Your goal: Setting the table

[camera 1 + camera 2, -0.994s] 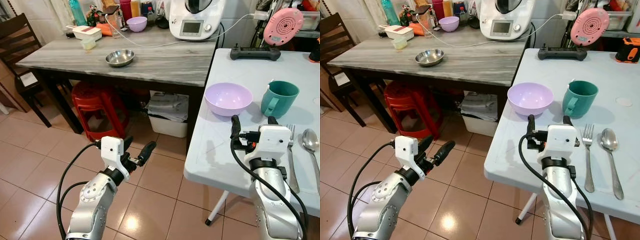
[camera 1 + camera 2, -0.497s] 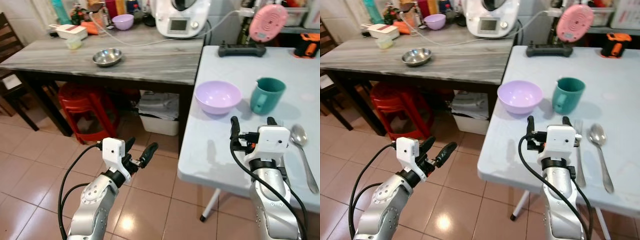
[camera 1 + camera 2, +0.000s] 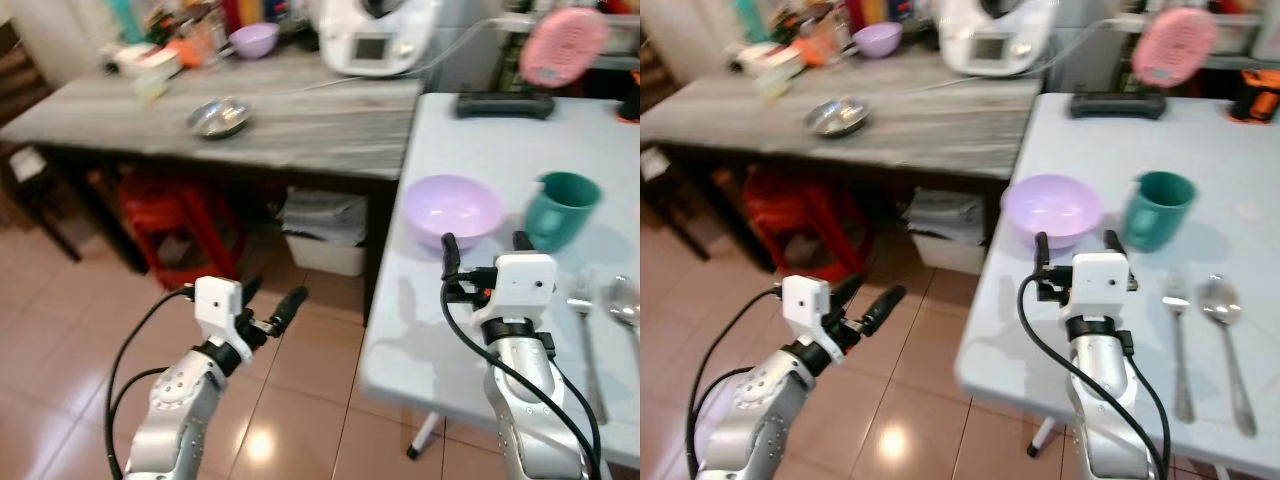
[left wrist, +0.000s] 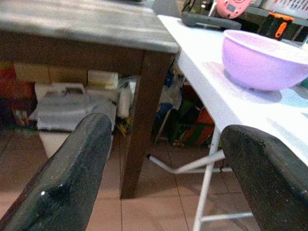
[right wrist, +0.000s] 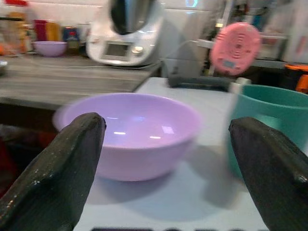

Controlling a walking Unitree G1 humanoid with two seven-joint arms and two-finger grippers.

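A lilac bowl (image 3: 452,210) and a teal mug (image 3: 562,208) stand side by side near the left edge of the white table (image 3: 480,130). To the mug's near side lie a fork (image 3: 585,330) and a spoon (image 3: 625,310). My right gripper (image 3: 486,250) is open over the table, just short of the bowl, with nothing between its fingers. Its wrist view looks straight at the bowl (image 5: 130,132), the mug (image 5: 269,125) beside it. Over the tiled floor left of the table, my left gripper (image 3: 270,298) is open and holds nothing.
A grey wooden table (image 3: 300,120) stands to the left, carrying a steel bowl (image 3: 220,116), a small purple bowl (image 3: 252,40) and a kitchen machine (image 3: 375,35). Beneath it are a red stool (image 3: 165,210) and a white box (image 3: 325,235). A black controller (image 3: 505,103) lies at the white table's far end.
The whole view has swung and is now blurred, so the camera has moved. Both arms keep much the same pose, with both grippers still open.
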